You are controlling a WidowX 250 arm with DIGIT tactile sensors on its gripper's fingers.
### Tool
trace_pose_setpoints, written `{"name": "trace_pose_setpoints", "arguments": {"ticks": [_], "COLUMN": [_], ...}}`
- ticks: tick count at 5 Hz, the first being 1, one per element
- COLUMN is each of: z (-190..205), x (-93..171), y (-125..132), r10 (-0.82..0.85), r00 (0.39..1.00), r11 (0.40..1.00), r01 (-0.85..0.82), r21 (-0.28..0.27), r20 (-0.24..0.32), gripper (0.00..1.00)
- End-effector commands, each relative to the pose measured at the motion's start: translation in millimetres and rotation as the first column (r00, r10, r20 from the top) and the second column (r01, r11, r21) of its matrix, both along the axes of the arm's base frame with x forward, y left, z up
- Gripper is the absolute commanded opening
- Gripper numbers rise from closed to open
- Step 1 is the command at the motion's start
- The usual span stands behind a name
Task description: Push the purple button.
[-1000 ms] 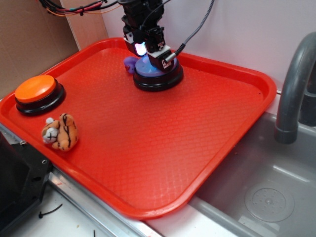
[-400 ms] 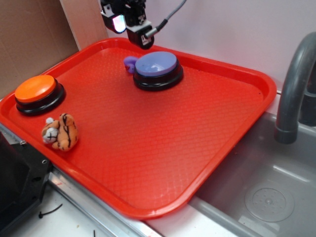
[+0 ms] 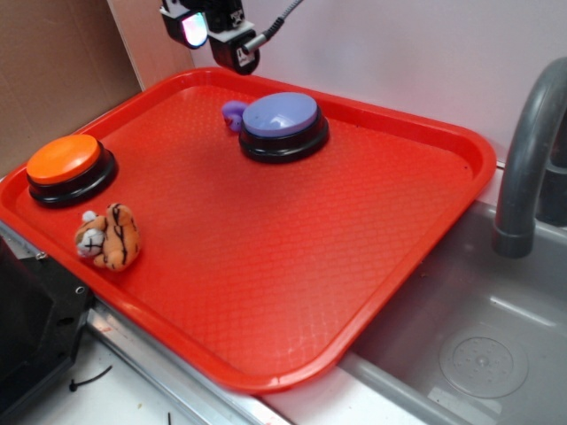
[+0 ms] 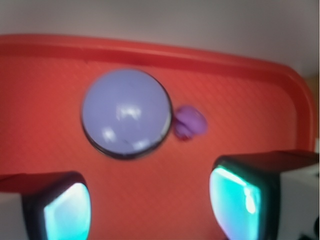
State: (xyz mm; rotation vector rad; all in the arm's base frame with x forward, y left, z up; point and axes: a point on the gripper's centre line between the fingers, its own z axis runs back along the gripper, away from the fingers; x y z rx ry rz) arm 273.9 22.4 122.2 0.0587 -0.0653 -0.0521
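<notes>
No readable text in either view.

I find no letters, numbers, brand marks or signs on the purple button [image 3: 281, 115], the orange button [image 3: 63, 159], the red tray [image 3: 425, 221] or the striped plush toy [image 3: 108, 236]; the glowing teal pads [image 4: 67, 212] by my tool [image 4: 150, 210] show plain light only, and the wrist view is too blurred to show any fine print.

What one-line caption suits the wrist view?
Open claw hovers above a red tray, looking down on the purple button beside a small purple toy.
</notes>
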Motion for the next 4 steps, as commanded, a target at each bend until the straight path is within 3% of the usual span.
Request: {"name": "trace_pose_setpoints", "arguments": {"ticks": [1, 4], "z": [43.8, 77.1], "x": [5.4, -13.6], "y": [-7.5, -10.8], "r10": [0.006, -0.01], "r00": [0.994, 0.989], "r11": [1.0, 1.0], "r01": [-0.007, 0.009], "r21": [0.006, 0.007], "r20": [0.105, 0.145], "gripper": [1.0, 1.0]}}
